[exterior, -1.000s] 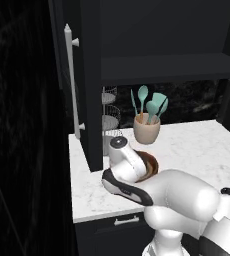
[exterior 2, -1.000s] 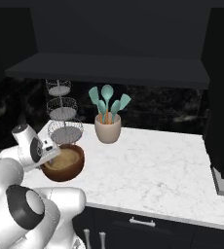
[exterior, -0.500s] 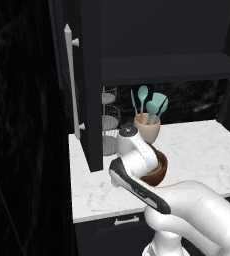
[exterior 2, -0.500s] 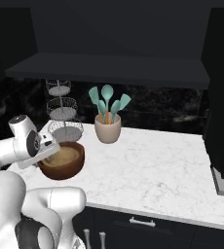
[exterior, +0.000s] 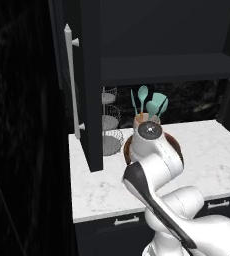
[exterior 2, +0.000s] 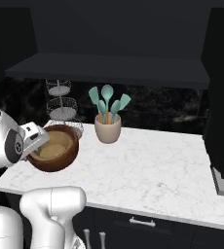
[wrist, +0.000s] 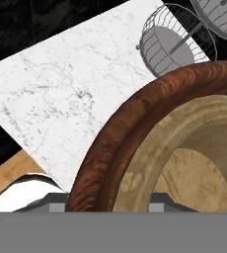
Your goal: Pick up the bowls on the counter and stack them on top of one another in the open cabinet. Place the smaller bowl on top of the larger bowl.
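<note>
white marble counter [exterior 2: 148, 165] | larger bowl [exterior 2: 60, 158] glossy reddish-brown, tan inside

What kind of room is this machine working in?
A kitchen, rendered: a white marble counter over dark drawers, a cup of teal utensils, a black upper cabinet, and a wire basket rack.

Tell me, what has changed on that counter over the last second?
The glossy reddish-brown wooden bowl, with the lighter tan bowl nested inside, has risen off the white marble counter in the robot's hand and now sits tilted. The beige cup of teal utensils and the wire basket rack have stayed put.
</note>
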You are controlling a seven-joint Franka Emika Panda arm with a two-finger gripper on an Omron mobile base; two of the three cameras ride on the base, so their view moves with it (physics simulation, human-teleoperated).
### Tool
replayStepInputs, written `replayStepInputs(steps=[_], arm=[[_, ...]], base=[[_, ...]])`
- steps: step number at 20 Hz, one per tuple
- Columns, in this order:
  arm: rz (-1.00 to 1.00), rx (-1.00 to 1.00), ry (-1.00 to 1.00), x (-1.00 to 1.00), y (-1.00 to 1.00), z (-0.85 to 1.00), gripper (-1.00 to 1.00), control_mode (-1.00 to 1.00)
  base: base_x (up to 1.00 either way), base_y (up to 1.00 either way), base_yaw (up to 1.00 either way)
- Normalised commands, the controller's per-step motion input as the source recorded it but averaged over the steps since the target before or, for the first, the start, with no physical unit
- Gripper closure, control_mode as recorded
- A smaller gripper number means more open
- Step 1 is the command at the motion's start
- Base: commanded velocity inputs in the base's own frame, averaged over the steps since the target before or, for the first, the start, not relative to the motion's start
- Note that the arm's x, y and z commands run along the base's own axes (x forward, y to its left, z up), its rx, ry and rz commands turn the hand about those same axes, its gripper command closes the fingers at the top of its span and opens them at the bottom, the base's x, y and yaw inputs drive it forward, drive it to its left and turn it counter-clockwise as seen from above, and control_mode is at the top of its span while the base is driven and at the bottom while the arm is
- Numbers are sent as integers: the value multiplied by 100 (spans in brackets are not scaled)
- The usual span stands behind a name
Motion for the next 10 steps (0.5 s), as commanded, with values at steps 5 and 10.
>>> replayStepInputs(steps=[5,10], arm=[[15,-2,-24,0,-11,100,100,-100],[14,0,-9,10,-16,100,100,-100]], base=[[0,0,0],[0,0,0]])
